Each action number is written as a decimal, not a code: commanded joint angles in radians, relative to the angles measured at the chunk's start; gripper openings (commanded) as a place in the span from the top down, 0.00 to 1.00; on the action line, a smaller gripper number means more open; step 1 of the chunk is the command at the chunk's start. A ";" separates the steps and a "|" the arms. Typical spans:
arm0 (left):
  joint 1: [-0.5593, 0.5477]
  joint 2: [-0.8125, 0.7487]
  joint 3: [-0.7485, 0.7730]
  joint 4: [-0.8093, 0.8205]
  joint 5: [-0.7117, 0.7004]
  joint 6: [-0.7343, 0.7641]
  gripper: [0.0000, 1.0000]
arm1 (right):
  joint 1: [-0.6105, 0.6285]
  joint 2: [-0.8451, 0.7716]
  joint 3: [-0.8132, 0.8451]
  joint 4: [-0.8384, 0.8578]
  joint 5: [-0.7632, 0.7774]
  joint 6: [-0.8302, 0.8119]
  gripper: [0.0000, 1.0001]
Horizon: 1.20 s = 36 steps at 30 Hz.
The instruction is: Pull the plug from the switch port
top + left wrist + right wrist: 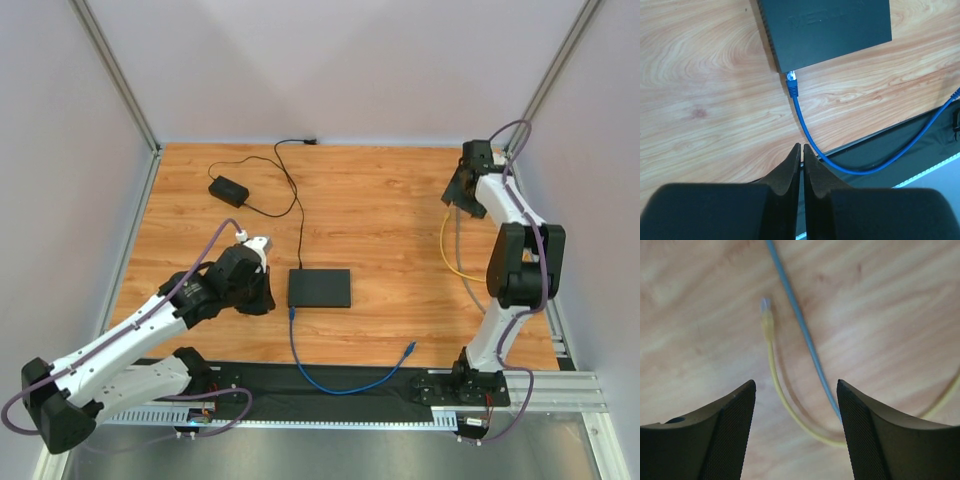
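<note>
Blue plug (292, 313) sits in the switch (320, 288), mid-table; I grip nothing.
From above, my left gripper (266, 298) hovers beside the switch's left end, forearm stretched forward. Left wrist view: fingers pressed together, empty, short of the plug; I'd open, straddle its boot, then pull straight out. Right wrist view: my right gripper (796, 385) hangs spread over a yellow cable (771, 350), probably clear of it.
</note>
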<state>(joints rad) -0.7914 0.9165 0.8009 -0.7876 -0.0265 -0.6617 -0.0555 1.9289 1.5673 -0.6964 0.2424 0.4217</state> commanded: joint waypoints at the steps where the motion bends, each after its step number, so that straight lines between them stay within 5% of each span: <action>1: -0.003 -0.063 -0.028 -0.055 -0.027 -0.050 0.88 | 0.089 -0.246 -0.162 -0.069 0.078 0.014 0.32; 8: 0.000 -0.178 -0.138 0.001 0.072 -0.192 0.75 | 0.553 -0.684 -0.533 -0.057 0.107 0.093 0.31; 18: 0.000 -0.336 -0.317 0.174 0.079 -0.364 0.68 | 0.933 -0.872 -0.863 0.257 -0.156 0.183 0.33; 24: 0.001 -0.400 -0.474 0.364 0.106 -0.536 0.60 | 1.022 -0.803 -0.850 0.376 -0.227 0.146 0.44; 36: 0.058 -0.298 -0.512 0.470 0.065 -0.636 0.59 | 1.019 -0.358 -0.495 0.233 -0.244 0.014 0.56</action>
<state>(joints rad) -0.7609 0.6003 0.2867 -0.3824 0.0448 -1.2526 0.9611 1.5192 0.9905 -0.4255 -0.0055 0.4877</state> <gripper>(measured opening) 0.405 0.448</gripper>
